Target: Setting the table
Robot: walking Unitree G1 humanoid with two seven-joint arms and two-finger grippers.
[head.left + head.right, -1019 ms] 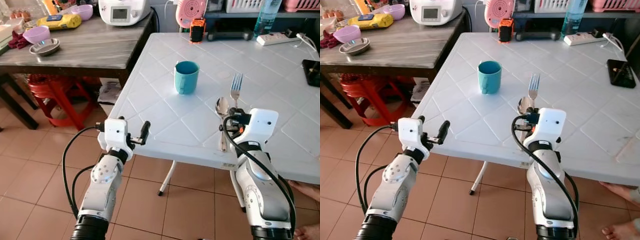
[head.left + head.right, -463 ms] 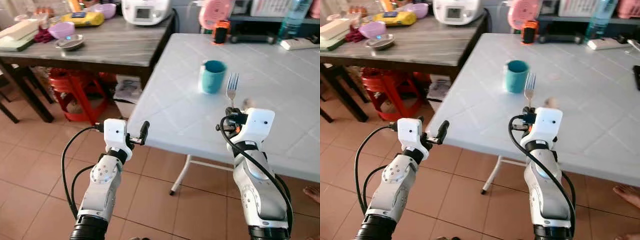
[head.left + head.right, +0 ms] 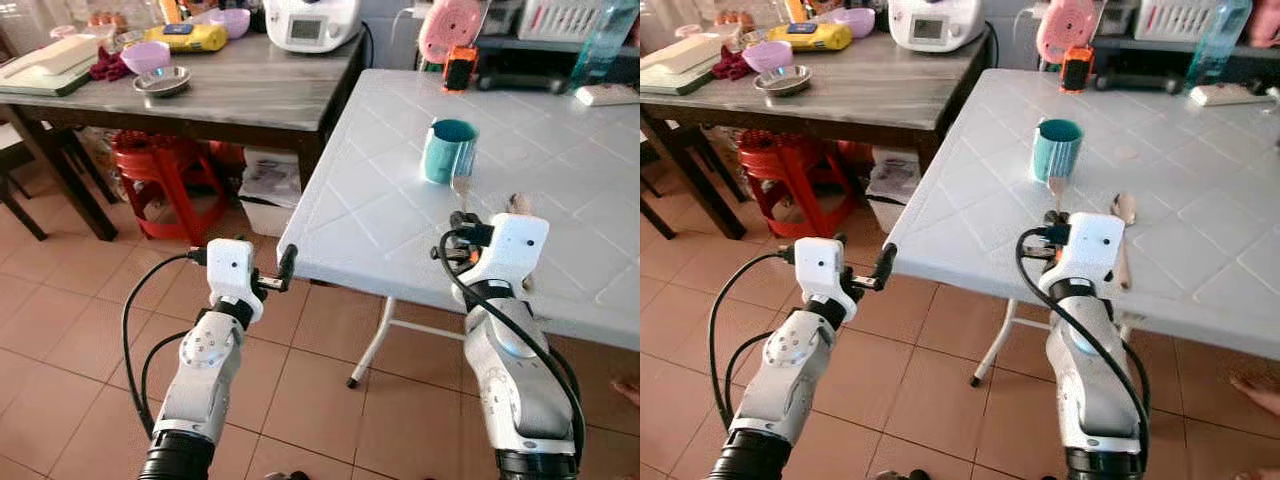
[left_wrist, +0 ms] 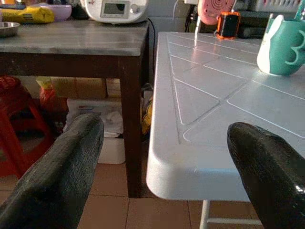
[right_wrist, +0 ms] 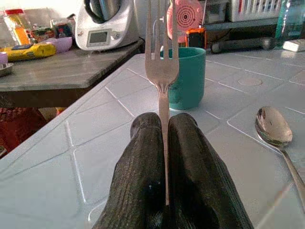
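White table (image 3: 380,215); fork (image 5: 161,62) in right claw (image 5: 164,143).

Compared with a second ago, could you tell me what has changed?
The right gripper, jaws shut on the silver metal fork, has carried it across the white table, from right of the silver spoon to its left. Spoon and teal mug stayed; the open left gripper and the camera shifted.

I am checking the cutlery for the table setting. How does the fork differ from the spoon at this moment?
The fork is clamped between the fingers of the right gripper, held off the white table with its tines pointing toward the teal mug; the spoon lies flat on the table, untouched. The fork ends in tines, the spoon in a rounded bowl. Both are silver metal.
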